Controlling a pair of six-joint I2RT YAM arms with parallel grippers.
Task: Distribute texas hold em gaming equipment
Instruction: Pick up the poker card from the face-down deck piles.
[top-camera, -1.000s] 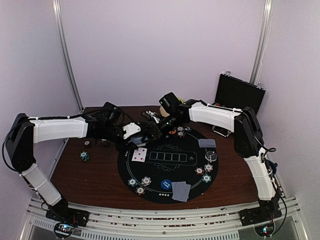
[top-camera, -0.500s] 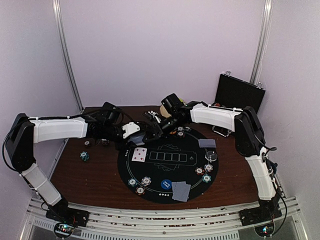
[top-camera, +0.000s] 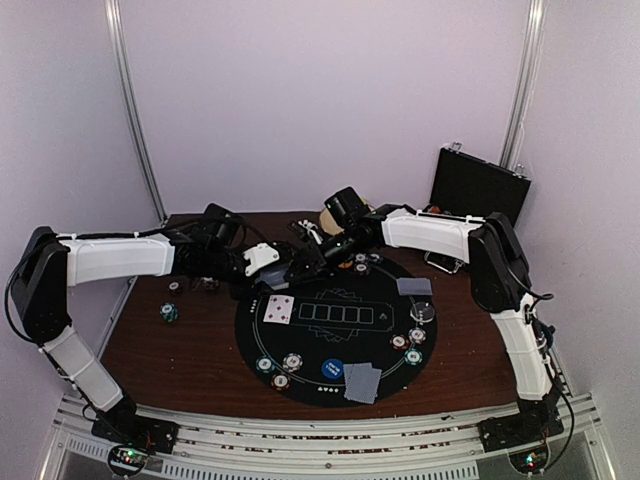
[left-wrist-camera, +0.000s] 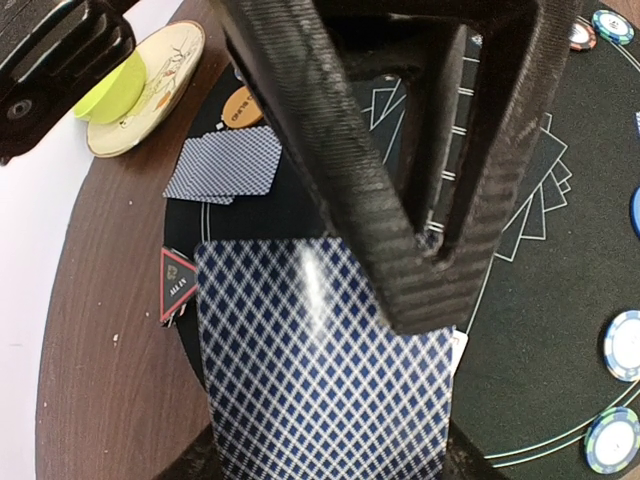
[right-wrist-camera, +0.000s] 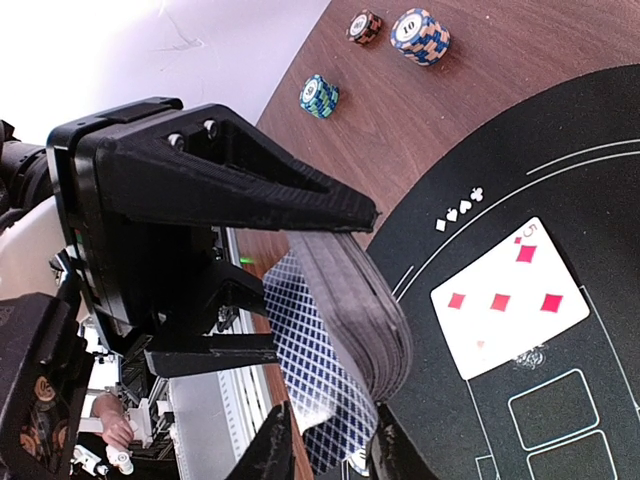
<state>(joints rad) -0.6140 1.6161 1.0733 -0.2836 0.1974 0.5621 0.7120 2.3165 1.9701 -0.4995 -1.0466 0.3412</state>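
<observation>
Just then the right gripper (right-wrist-camera: 325, 442) had drawn its fingers together, seemingly pinching one card (right-wrist-camera: 312, 385) off the deck (right-wrist-camera: 362, 305). The left gripper (top-camera: 283, 272) clamped that deck above the far-left rim of the mat (top-camera: 320, 342). Another deal looked ready.

Deck half out of sight — right arm's grip unclear

The fingers (left-wrist-camera: 360, 180) of the right gripper (left-wrist-camera: 437, 255) reached over the upper edge of the deck of cards (left-wrist-camera: 320, 400), which the lower frame edge cut off. The red triangle marker (left-wrist-camera: 176, 285) lay partly under it, and the orange disc (left-wrist-camera: 243, 105) at the edge of the mat (left-wrist-camera: 530, 330) was half hidden. In the right wrist view, only the tips of the right gripper (right-wrist-camera: 330, 450) showed — whether they pinched the lowest card (right-wrist-camera: 310, 395) could not be told. From above, both grippers were too small to read.
</observation>
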